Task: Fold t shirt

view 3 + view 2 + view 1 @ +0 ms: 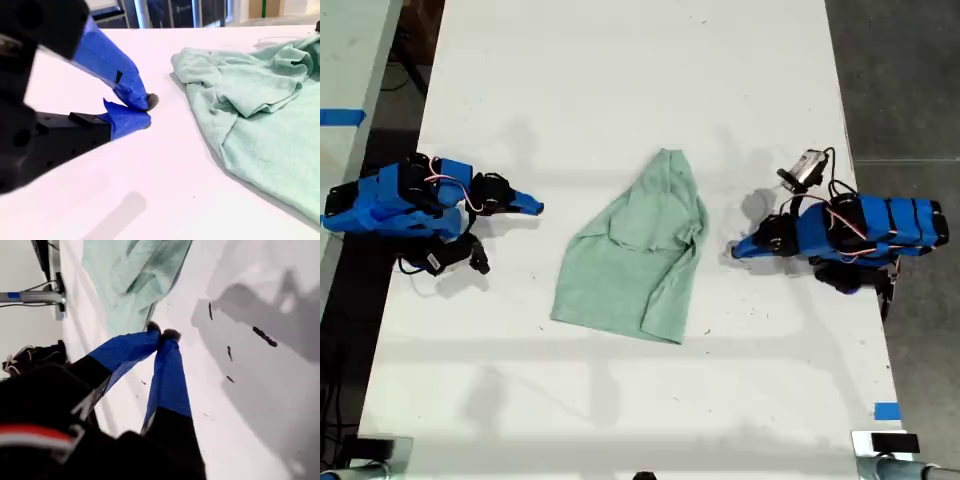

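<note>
My first gripper [162, 334] sits low over the white table [620, 80], its blue jaws pressed together at the tips and holding nothing. Just beyond it lies the t shirt [135, 275], not touching it. My second gripper [147, 110] also rests near the table, jaws closed and empty, with the shirt's narrow end nearby. In the exterior view the pale mint-green shirt lies crumpled at the table's middle, narrow end toward the far edge, between the two arms.
</note>
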`<action>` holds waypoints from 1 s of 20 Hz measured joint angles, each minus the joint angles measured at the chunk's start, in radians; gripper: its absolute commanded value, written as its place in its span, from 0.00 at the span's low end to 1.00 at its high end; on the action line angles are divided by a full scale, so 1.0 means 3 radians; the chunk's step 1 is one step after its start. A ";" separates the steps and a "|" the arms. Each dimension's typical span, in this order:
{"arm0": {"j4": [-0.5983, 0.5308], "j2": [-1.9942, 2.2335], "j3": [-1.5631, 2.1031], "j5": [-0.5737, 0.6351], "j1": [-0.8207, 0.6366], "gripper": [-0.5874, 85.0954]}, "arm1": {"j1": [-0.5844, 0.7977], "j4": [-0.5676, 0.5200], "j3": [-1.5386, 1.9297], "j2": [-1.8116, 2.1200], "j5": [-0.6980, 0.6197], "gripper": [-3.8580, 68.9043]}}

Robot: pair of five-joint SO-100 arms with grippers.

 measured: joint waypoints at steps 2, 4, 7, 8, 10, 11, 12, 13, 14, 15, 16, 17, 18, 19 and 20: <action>0.0000 0.0000 0.0000 0.0000 0.0000 0.00 | -0.0005 0.0169 0.0010 0.0112 0.0005 0.08; 0.0000 0.0000 0.0000 0.0000 0.0000 0.00 | -0.0010 0.0189 0.0010 0.0148 0.0031 0.08; 0.0000 0.0000 0.0000 0.0000 0.0000 0.00 | -0.0010 0.0205 0.0010 0.0148 0.0056 0.08; 0.0000 0.0000 0.0000 0.0000 0.0000 0.00 | -0.0010 0.0215 0.0010 0.0148 0.0061 0.08; 0.0000 0.0000 0.0000 0.0000 0.0000 0.00 | -0.0010 0.0215 0.0010 0.0148 0.0107 0.08; 0.0000 0.0000 0.0000 0.0000 0.0000 0.00 | -0.0010 0.0215 0.0010 0.0148 0.0266 0.08; 0.0000 0.0000 0.0000 0.0000 0.0000 0.00 | -0.0010 0.0215 0.0010 0.0148 0.0506 0.08; 0.0000 0.0000 0.0000 0.0000 0.0000 0.00 | -0.0020 0.0215 0.0010 0.0148 0.0767 0.08; 0.0000 0.0000 0.0000 0.0000 0.0000 0.00 | -0.0026 0.0215 0.0010 0.0148 0.0941 0.08; 0.0000 0.0000 0.0000 0.0000 0.0000 0.00 | -0.0026 0.0215 0.0010 0.0148 0.0992 0.08; 0.0000 0.0000 0.0000 0.0000 0.0000 0.00 | -0.0036 0.0215 0.0010 0.0148 0.1012 0.08; 0.0000 0.0000 0.0000 0.0000 0.0000 0.00 | -0.0061 0.0215 0.0010 0.0148 0.1028 0.09; 0.0000 0.0000 0.0000 0.0000 0.0000 0.00 | -0.0087 0.0215 0.0010 0.0148 0.1058 0.10; 0.0000 0.0000 0.0000 0.0000 0.0000 0.00 | -0.0107 0.0215 0.0010 0.0148 0.1099 0.12; 0.0000 0.0000 0.0000 0.0000 0.0000 0.00 | -0.0123 0.0215 0.0010 0.0148 0.1125 0.13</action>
